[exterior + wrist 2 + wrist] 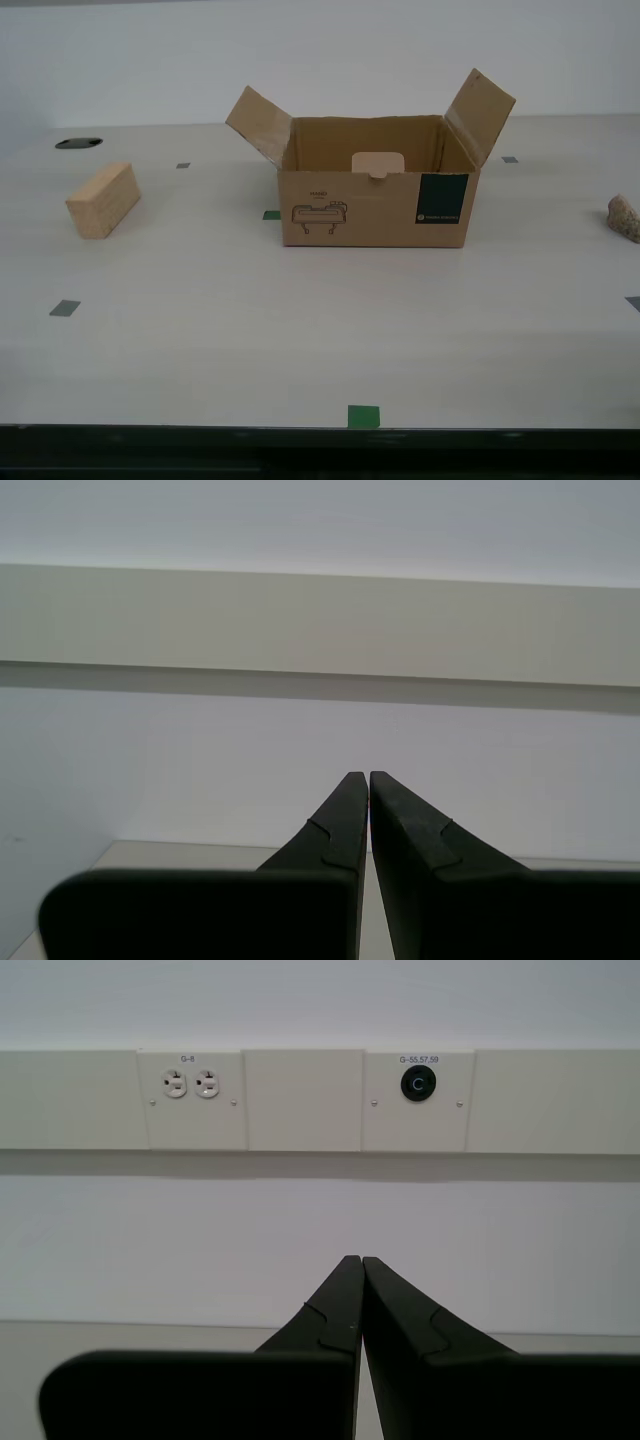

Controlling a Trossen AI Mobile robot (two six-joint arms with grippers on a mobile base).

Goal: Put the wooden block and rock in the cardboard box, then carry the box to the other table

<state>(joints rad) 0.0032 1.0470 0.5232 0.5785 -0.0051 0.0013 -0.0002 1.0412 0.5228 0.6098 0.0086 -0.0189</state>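
Observation:
The cardboard box [375, 195] stands open in the middle of the pale table, side flaps up, green label and line drawing facing me. The wooden block [103, 200] lies on the table towards the exterior view's left, well apart from the box. The rock [625, 217] sits at the exterior view's right edge, partly cut off. My first gripper [360, 1260] is shut and empty, pointing at a wall. My second gripper [368, 775] is also shut and empty, facing a wall. Neither arm shows in the exterior view. The other table is out of view.
The pale table [300, 330] carries small grey and green squares, one green square [363, 416] near its front edge. A dark hole [78, 143] sits at the far corner on the exterior view's left. Wall sockets [190, 1084] and a round black port [418, 1083] show behind my first gripper.

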